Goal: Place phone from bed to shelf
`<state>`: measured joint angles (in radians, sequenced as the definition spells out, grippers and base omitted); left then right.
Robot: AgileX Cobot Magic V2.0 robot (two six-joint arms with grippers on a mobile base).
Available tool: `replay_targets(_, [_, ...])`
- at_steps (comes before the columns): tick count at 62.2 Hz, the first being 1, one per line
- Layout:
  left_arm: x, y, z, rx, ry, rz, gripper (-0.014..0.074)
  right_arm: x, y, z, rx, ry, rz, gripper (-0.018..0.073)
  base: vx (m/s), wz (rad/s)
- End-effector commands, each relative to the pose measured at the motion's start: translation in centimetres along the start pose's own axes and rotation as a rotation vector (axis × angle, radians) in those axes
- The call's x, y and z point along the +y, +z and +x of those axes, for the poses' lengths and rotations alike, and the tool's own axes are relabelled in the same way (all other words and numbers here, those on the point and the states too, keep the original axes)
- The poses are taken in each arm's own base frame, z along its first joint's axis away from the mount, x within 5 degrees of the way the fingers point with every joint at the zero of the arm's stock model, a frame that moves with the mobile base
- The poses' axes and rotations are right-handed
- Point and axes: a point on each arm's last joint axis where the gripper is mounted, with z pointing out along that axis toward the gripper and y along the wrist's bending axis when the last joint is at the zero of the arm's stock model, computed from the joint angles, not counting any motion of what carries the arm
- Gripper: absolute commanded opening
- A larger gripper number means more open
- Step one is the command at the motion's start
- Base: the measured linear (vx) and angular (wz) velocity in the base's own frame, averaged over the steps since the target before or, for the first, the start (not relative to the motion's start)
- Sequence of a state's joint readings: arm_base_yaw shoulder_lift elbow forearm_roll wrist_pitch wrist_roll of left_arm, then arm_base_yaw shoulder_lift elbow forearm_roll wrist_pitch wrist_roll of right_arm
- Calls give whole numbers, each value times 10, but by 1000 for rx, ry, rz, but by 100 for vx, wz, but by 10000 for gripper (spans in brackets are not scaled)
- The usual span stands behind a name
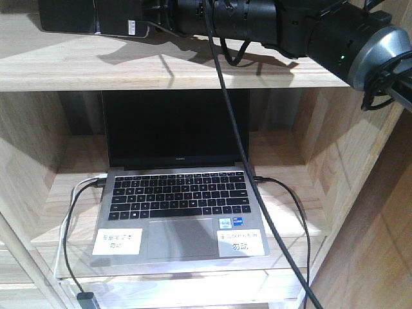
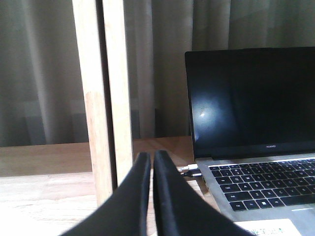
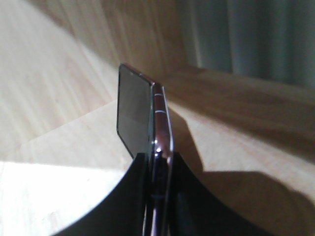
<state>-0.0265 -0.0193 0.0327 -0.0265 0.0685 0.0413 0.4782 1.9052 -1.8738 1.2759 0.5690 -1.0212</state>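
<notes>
From the front view my right arm reaches in from the right along the top of the shelf, and the phone sticks out past it toward the shelf's left end, lying low over the plank; I cannot tell from here whether it touches the wood. Only my right wrist view shows the grip itself: my right gripper is clamped on the phone's near end, the slab standing on edge in that view, pinkish rim to the right, pale shelf board beneath it. My left wrist view shows what neither of those does: my left gripper with its two dark fingers pressed almost together on nothing, near a wooden upright, beside the open laptop on the lower board.
</notes>
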Motion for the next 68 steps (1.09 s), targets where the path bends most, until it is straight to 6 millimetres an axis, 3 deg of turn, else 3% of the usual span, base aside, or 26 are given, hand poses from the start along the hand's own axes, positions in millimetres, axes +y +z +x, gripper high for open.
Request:
replay_targets(1, [1,-2,-15,-106,-19,-5,1,11,-17,-31,-109,-14,18,223,0,0])
replay_targets(15, [1,-2,-15,-106,-19,-5,1,8,-17,-32,-113,-41,53,566,0,0])
replay_targets(25, [1,-2,-15,-106,-19,-5,1,8,-20,-33,-100,-94,77,729,0,0])
replay_targets(52, [1,-2,-15,-106,-19,-5,1,23,-37,-47,-101,-167,67,630,0,0])
replay_targets(62, [1,-2,-15,-106,-19,-5,1,33,-44,-51,-85,-138,19,487,0,0])
replay_targets(68, [1,-2,-15,-106,-19,-5,1,39,-49,-53,-64,-150,0,316,0,0])
